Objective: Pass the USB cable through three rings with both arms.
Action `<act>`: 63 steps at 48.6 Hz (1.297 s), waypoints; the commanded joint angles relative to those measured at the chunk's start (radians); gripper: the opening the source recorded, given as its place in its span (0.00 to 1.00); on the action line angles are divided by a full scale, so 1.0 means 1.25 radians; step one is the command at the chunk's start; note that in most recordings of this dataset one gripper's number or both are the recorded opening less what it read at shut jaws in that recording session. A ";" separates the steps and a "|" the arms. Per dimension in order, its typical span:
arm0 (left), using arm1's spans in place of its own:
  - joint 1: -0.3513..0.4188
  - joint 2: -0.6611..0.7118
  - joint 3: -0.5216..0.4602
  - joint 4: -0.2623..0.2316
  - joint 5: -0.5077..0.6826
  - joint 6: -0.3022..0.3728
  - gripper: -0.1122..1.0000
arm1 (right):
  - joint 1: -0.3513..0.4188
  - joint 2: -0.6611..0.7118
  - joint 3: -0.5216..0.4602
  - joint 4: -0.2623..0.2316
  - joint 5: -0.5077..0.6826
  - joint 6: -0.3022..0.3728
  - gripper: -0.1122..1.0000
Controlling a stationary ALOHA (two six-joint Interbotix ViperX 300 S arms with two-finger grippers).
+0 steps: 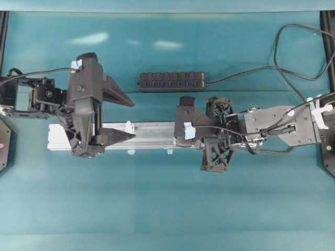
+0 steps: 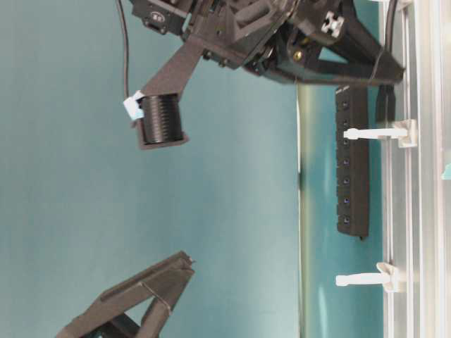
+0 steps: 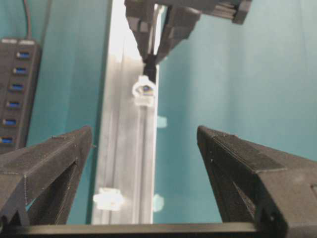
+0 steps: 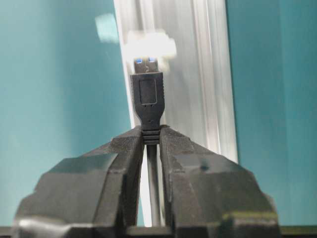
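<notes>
My right gripper [image 4: 151, 135] is shut on the ribbed neck of the USB cable's plug [image 4: 147, 96]. The plug points along the silver rail [image 1: 152, 133] and stops just short of a blurred whitish ring [image 4: 148, 45]. In the left wrist view that ring [image 3: 145, 89] stands right in front of the plug, and a second ring [image 3: 108, 198] sits nearer on the rail. My left gripper [image 3: 144, 130] is open wide over the rail and holds nothing. Overhead, the left gripper [image 1: 134, 120] faces the right gripper [image 1: 177, 134], with one ring [image 1: 129, 126] between them. The thin cable [image 1: 220, 129] trails back along the right arm.
A black multi-port hub [image 1: 172, 82] lies behind the rail, and its own cable loops away at the back right [image 1: 293, 52]. Pale blue tape tabs [image 1: 131, 152] mark the rail's front edge. Two rings [image 2: 373, 132] [image 2: 363, 279] show in the table-level view.
</notes>
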 commanded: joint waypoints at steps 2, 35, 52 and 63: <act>0.000 -0.020 -0.006 0.001 -0.004 -0.001 0.95 | 0.002 -0.005 -0.013 -0.001 -0.020 -0.004 0.05; 0.000 -0.004 0.012 0.001 -0.010 -0.002 0.95 | -0.022 -0.006 -0.011 -0.002 -0.047 -0.007 0.05; 0.000 0.090 0.032 0.001 -0.098 -0.001 0.95 | -0.018 0.012 -0.004 0.001 -0.125 -0.004 0.05; -0.002 0.205 0.021 0.001 -0.193 -0.001 0.95 | -0.018 0.006 0.011 0.002 -0.157 0.001 0.05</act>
